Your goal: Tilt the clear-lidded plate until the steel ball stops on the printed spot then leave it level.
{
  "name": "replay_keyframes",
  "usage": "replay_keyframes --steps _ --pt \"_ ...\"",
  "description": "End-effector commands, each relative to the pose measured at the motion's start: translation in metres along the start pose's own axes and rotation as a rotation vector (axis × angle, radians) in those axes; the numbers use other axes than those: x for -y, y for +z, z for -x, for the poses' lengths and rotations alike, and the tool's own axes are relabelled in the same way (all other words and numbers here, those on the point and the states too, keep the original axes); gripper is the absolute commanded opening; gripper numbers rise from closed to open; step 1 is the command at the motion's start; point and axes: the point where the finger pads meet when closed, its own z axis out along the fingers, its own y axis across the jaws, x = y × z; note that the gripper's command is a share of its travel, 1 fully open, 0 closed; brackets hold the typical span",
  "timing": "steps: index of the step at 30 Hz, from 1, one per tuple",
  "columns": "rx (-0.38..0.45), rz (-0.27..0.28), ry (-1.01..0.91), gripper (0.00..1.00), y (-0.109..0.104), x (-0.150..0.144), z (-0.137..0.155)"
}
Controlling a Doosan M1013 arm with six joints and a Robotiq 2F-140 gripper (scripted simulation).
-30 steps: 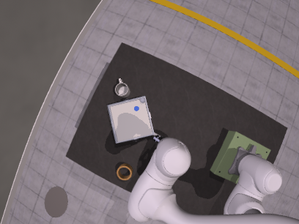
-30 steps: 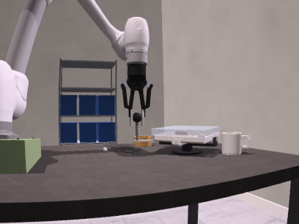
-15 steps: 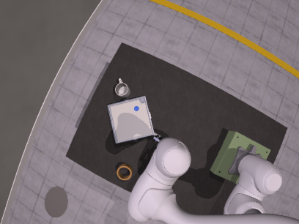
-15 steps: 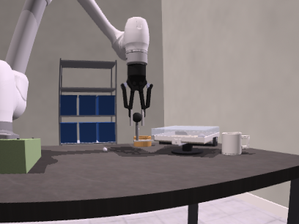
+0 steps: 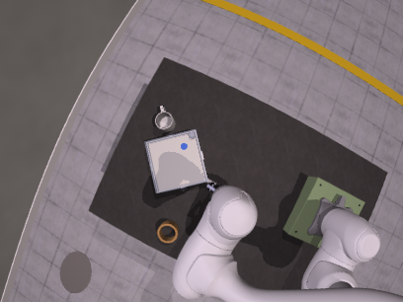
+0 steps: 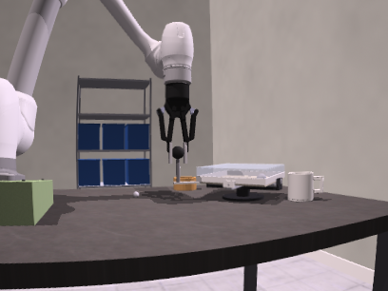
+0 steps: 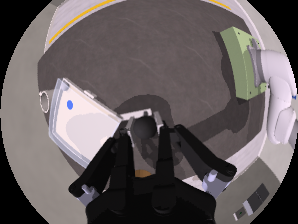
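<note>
The square clear-lidded plate (image 5: 176, 160) sits on a black pedestal on the dark mat and looks about level in the side view (image 6: 241, 173). A blue printed spot (image 5: 184, 146) lies near its far corner. A small grey ball (image 5: 192, 134) appears to rest in that far corner, apart from the spot. A thin upright lever with a black knob (image 6: 178, 152) stands beside the plate's near corner. My gripper (image 6: 178, 156) points straight down and is shut on the knob, which also shows in the wrist view (image 7: 143, 129). In the overhead view the arm hides the fingers.
A white mug (image 5: 164, 120) stands close to the plate's far edge. An orange ring (image 5: 168, 232) lies on the mat near the lever. A green block (image 5: 323, 212) holds the arm's base. A small white ball (image 6: 136, 193) lies on the mat. A shelf (image 6: 114, 133) stands behind.
</note>
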Motion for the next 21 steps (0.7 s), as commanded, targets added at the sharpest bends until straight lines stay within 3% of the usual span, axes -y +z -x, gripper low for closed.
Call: replay_keyframes --steps 1,21 --pt "0.000 0.000 0.000 0.00 0.0000 0.0000 0.0014" --pt "0.000 0.000 0.000 0.00 -0.0004 0.0001 0.0023"
